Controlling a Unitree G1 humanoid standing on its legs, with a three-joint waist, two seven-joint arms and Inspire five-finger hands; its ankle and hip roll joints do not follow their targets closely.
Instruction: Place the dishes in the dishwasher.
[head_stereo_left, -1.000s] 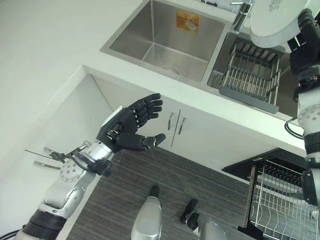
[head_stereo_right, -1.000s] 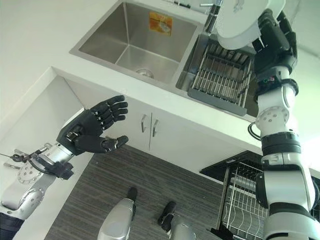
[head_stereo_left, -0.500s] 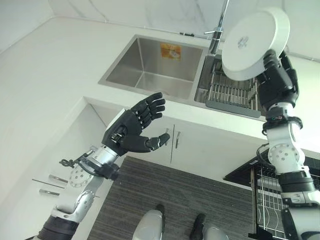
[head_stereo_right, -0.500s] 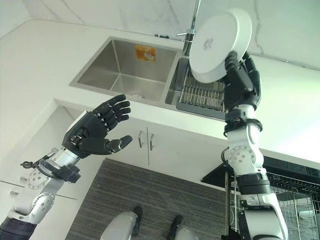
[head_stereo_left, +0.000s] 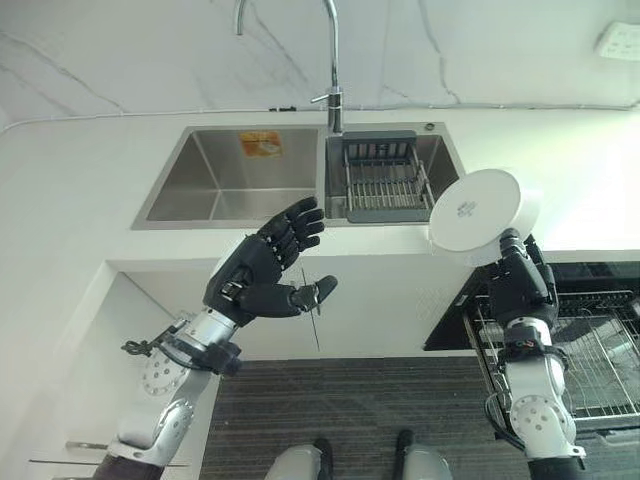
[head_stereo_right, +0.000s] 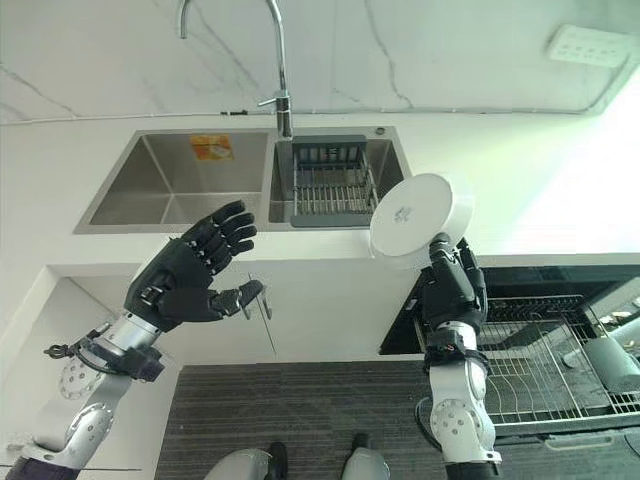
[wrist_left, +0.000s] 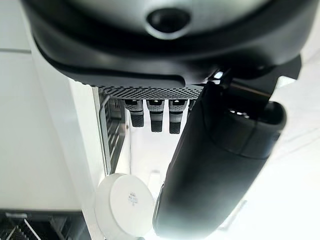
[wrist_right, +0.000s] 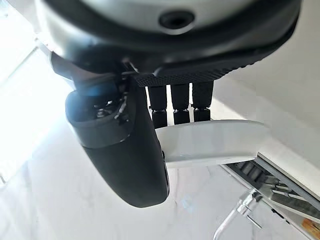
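Surface (head_stereo_left: 90, 190): white, running wall to wall, carrying a double sink (head_stereo_left: 215, 185) with a dark drain rack (head_stereo_left: 383, 180) set in its right bowl; I see no dishes left in the rack or the bowl from here. Dishwasher (head_stereo_left: 450, 330): open below the surface on my right, its wire rack (head_stereo_right: 545, 365) pulled out; a few items seem to sit at the rack's far right, too small for me to name. Plate (head_stereo_left: 473, 210): white, round, tilted on edge, held up above the front edge of the surface and well above and to the left of the pulled-out rack, not yet in it. Right hand (head_stereo_left: 518, 285): clenched on the plate's lower rim, thumb on one face and fingers on the other, as my right wrist view confirms. Left hand (head_stereo_left: 262, 270): released, fingers spread, holding nothing, raised in front of the cupboard doors below the sink. Progress, as I judge it: the plate is out of the sink area but not yet over the dishwasher; lowering it into a rack slot and letting go remain.
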